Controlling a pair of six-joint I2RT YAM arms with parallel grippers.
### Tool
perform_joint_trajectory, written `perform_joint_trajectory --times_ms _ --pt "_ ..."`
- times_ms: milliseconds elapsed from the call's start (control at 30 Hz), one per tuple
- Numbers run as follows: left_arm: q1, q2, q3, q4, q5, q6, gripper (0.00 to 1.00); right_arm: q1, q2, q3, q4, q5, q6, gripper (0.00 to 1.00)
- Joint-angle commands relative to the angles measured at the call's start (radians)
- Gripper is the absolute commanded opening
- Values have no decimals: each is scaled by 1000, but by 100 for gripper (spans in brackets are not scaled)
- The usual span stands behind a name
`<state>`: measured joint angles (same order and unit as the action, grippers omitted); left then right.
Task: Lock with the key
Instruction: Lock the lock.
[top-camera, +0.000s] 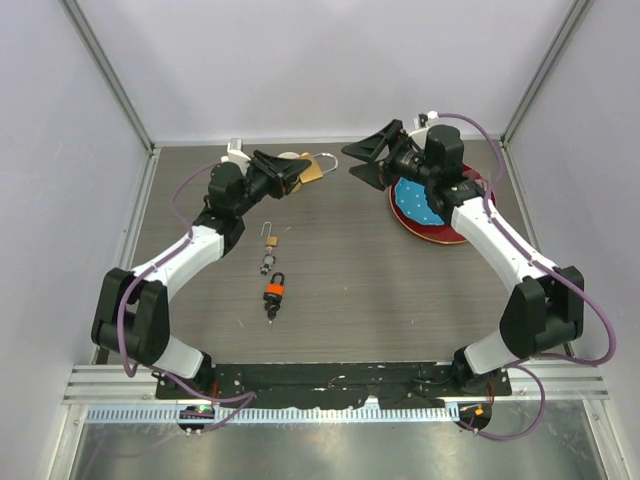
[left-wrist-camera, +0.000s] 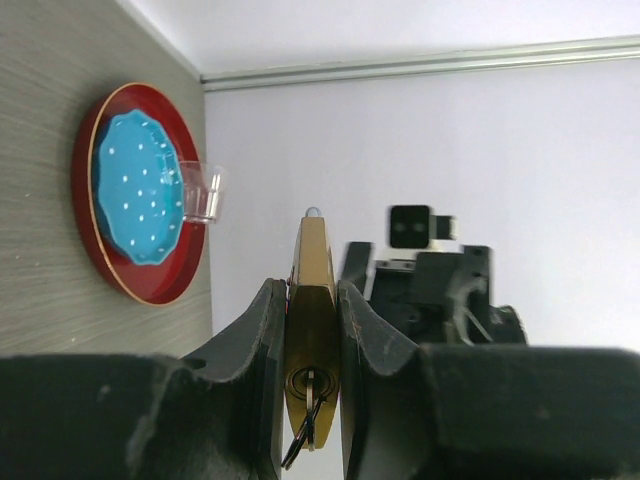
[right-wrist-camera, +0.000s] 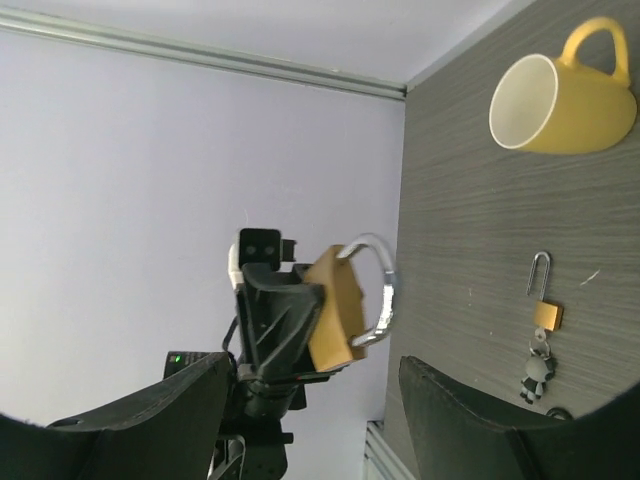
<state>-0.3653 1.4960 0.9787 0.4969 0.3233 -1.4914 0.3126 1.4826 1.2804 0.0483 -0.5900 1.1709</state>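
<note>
A brass padlock (left-wrist-camera: 312, 330) stands clamped between my left gripper's fingers (left-wrist-camera: 268, 320), its silver shackle (right-wrist-camera: 385, 290) pointing away from the wrist. A key (left-wrist-camera: 312, 386) sits in the keyhole on its underside, with a ring hanging from it. In the top view my left gripper (top-camera: 290, 172) holds the padlock (top-camera: 311, 171) raised at the back of the table. My right gripper (top-camera: 352, 161) faces it from the right, open and a short way off the shackle. In the right wrist view the held padlock (right-wrist-camera: 335, 310) shows between my wide-apart right fingers (right-wrist-camera: 150, 420).
A red plate (top-camera: 450, 232) with a blue plate (top-camera: 415, 200) on it lies under my right arm. A small padlock with keys (top-camera: 268, 243) and an orange-and-black object (top-camera: 275, 292) lie mid-table. A yellow mug (right-wrist-camera: 560, 100) lies at the back, and a clear cup (left-wrist-camera: 200, 192) is by the plates.
</note>
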Motion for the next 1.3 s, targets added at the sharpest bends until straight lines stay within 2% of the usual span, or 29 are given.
perform_joint_trajectory --times_ms 0,267,400,533,700,800,833,900,933,1000,1133,1267 --pt "-1 -71 69 178 -21 -23 0 3 27 -29 157 -24 116 74" --pt "-3 -63 104 180 13 -33 0 37 94 37 228 -30 160 73" --pt "-14 -46 103 218 8 -56 0 62 140 60 312 -33 226 65" --pt "-29 -23 135 229 16 -59 0 72 188 115 323 -16 236 59" --pt "-44 -13 144 235 5 -55 0 79 231 163 343 15 256 45" --pt "-52 -10 141 246 -7 -56 0 80 248 192 349 24 259 31" --pt "-52 -11 137 249 -13 -56 0 80 252 207 352 18 259 23" --pt "-52 -13 135 249 -15 -53 0 82 252 211 352 16 257 15" --pt "-50 -10 146 243 -6 -47 0 80 251 208 352 16 257 8" --pt "-52 -2 163 226 11 -37 0 79 252 209 352 13 256 2" --pt "-52 13 175 201 57 -27 1 80 252 240 288 -14 216 2" --pt "-50 -2 199 79 115 49 17 76 252 286 207 -62 139 2"
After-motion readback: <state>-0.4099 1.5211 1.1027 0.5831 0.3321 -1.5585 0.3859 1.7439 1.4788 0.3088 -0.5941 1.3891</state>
